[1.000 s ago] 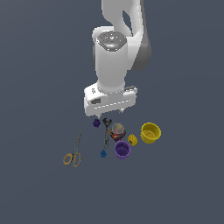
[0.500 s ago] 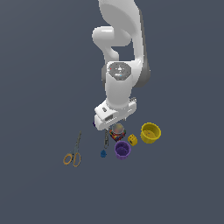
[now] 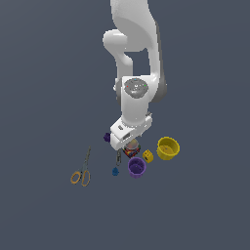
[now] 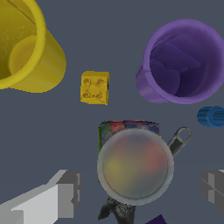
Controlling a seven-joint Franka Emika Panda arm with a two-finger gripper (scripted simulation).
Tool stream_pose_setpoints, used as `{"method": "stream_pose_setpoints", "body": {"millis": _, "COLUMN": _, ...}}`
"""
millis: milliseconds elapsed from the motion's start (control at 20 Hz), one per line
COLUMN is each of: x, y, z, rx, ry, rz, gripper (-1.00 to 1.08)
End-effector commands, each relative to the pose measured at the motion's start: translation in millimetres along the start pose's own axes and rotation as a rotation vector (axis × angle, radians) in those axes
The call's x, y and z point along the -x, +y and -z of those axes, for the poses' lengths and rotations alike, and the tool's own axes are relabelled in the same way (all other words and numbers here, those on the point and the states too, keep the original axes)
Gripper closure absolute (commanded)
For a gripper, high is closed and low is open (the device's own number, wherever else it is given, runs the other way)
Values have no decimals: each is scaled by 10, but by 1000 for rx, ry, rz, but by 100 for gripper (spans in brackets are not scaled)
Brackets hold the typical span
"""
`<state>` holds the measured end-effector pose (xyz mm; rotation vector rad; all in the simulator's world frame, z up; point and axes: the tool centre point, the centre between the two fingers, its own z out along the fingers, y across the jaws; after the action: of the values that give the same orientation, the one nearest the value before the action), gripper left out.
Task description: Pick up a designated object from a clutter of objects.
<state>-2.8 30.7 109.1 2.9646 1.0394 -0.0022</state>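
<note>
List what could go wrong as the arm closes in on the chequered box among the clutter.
1. The dark tool piece lies against the chequered box, so a closing finger might catch it and spoil the grip.
2. The box's rounded pale face looks smooth; the tool, open and straddling it, could slip off.
3. The yellow die and purple cup sit close by and may get nudged.

The white arm hangs over the chequered box (image 3: 131, 149), hiding only its upper edge. Around it lie a yellow die (image 3: 147, 156), purple cup (image 3: 137, 167), yellow cup (image 3: 168, 148) and orange-handled scissors (image 3: 82, 172).
</note>
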Motion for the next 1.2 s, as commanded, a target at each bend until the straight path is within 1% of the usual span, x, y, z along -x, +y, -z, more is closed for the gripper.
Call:
{"method": "stream_pose_setpoints", "body": {"millis": 0, "x": 0, "y": -1, "z": 0, "rx": 0, "ry": 0, "rz": 0, "gripper": -92}}
{"method": "stream_pose_setpoints", "body": {"millis": 250, "x": 2, "y": -2, "z": -85, "rx": 0, "ry": 0, "rz": 1, "gripper": -92}}
{"method": "stream_pose_setpoints", "body": {"millis": 650, "x": 6, "y": -8, "z": -441, "rx": 0, "ry": 1, "rz": 4, "gripper": -92}}
{"method": "stream_pose_setpoints", "body": {"millis": 900, "x": 1, "y": -4, "z": -512, "rx": 0, "ry": 1, "rz": 5, "gripper": -92}}
{"method": "stream_pose_setpoints", "body": {"millis": 950, "x": 1, "y": -4, "z": -512, "rx": 0, "ry": 1, "rz": 5, "gripper": 108}}
{"method": "stream_pose_setpoints", "body": {"millis": 1150, "x": 1, "y": -4, "z": -512, "rx": 0, "ry": 1, "rz": 5, "gripper": 108}}
